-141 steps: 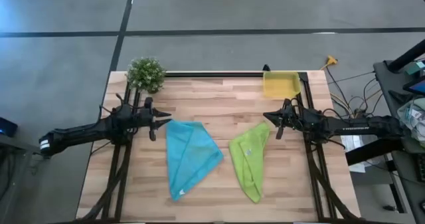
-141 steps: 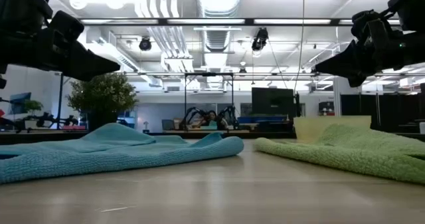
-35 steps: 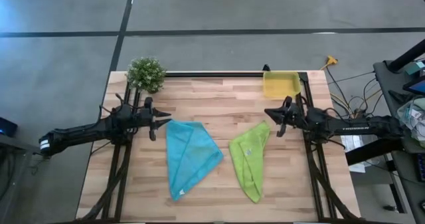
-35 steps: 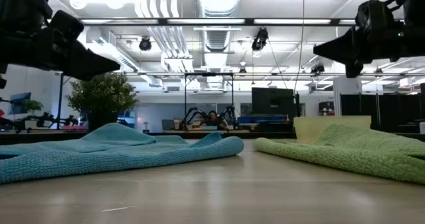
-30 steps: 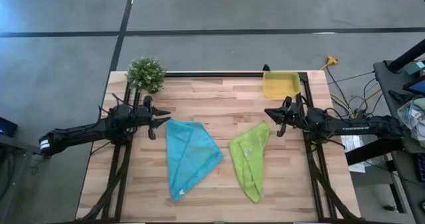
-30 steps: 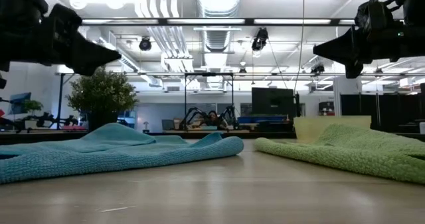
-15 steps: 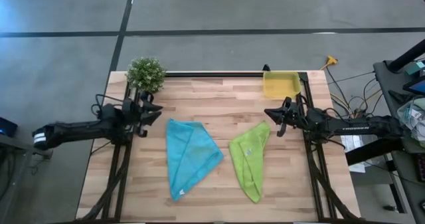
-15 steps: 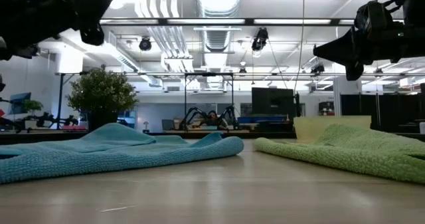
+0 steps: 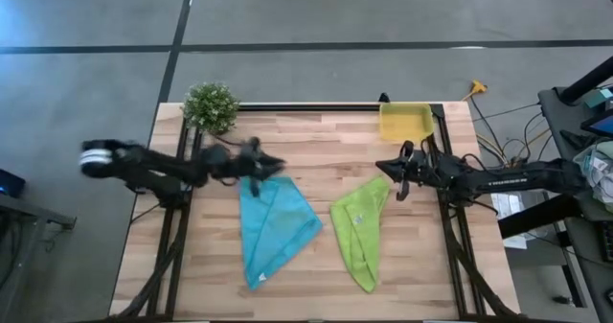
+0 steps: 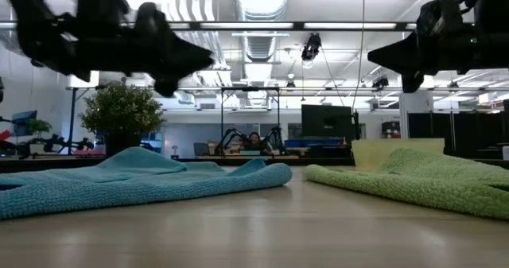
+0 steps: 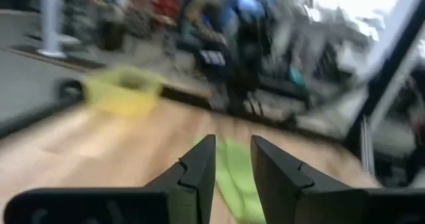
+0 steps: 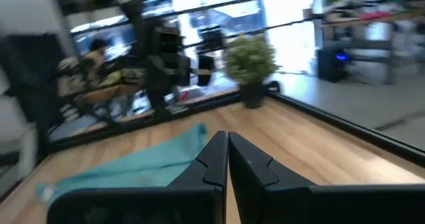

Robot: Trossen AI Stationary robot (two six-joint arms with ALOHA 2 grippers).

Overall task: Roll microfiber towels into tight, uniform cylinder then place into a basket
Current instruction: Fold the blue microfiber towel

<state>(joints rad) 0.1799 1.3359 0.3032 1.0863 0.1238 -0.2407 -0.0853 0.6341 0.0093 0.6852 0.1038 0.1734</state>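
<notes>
Fingers first: on my left gripper [image 11: 232, 159] they stood a little apart, a narrow gap between them and nothing held. On my right gripper [image 12: 227, 159] they were pressed together, also empty.

From the high view, I had the left gripper [image 9: 271, 164] out over the worktop [image 9: 316, 141], above the far corner of the turquoise-blue towel [image 9: 273, 222]. In the low view it hung well clear of the cloth, in the air, pointing toward the middle.

The right gripper [image 9: 391, 171] sat near the far tip of the lime-green towel [image 9: 359, 225], also raised; the low view showed it high over the green cloth [image 10: 413, 179].

Both towels lay flat and unrolled, folded roughly into triangles, side by side and apart, blue on my left, green on my right. A small white tag [image 9: 359, 219] showed on the green one.

The yellow basket [image 9: 405, 123] stood at the far right edge of the worktop, just beyond the right gripper, with nothing in it that I could see. A small potted plant [image 9: 211, 105] stood at the far left corner.
</notes>
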